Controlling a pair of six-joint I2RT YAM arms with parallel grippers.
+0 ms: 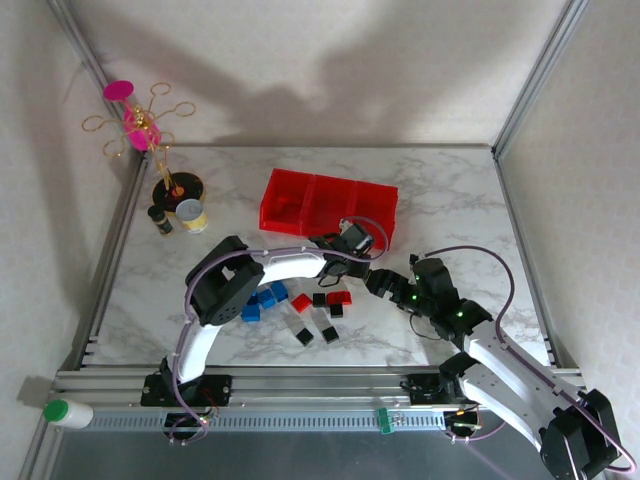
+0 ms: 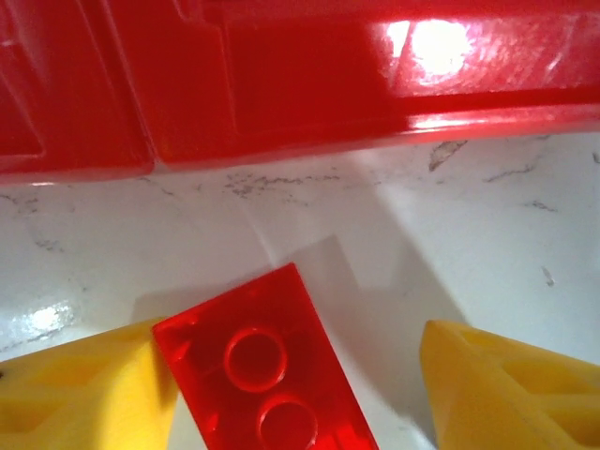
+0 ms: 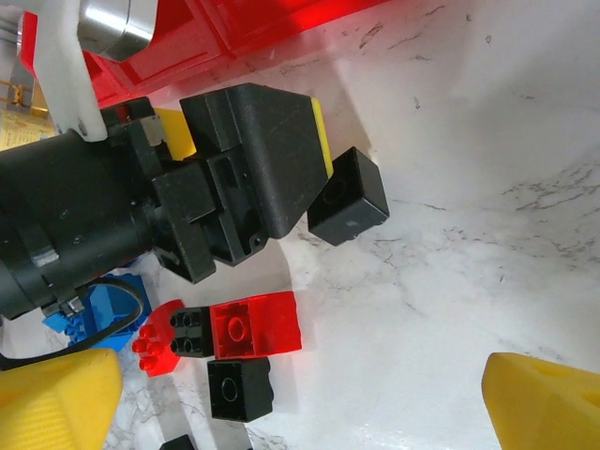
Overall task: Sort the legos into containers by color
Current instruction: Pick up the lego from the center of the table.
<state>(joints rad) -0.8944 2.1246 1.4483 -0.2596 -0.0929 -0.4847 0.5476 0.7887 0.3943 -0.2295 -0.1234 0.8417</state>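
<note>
Between the yellow left fingers a translucent red lego lies flat and askew on the tabletop, with two round marks on its upper face. One long side is up against the finger at the picture's left, and a strip of bare marble separates it from the other finger, so these fingers stand released, not clamped on it. Just beyond it runs the glossy front wall of the red containers. The right fingers are spread wide over the marble with nothing between them, facing the left arm from the side. A tilted black lego sits just beside that arm's black finger mount; whether it touches I cannot tell. Nearer the right fingers, a red brick lies end to end with a small black one. Another black brick lies just below them, and blue bricks are partly behind the arm. From above, the loose pieces are scattered mid-tabletop on the near side of the containers, blue to the left, red and black to the right. The tabletop is white marble with grey veins, framed by aluminium posts with pale walls behind. In its far left corner are a gold wire stand with pink discs and two small jars.
</note>
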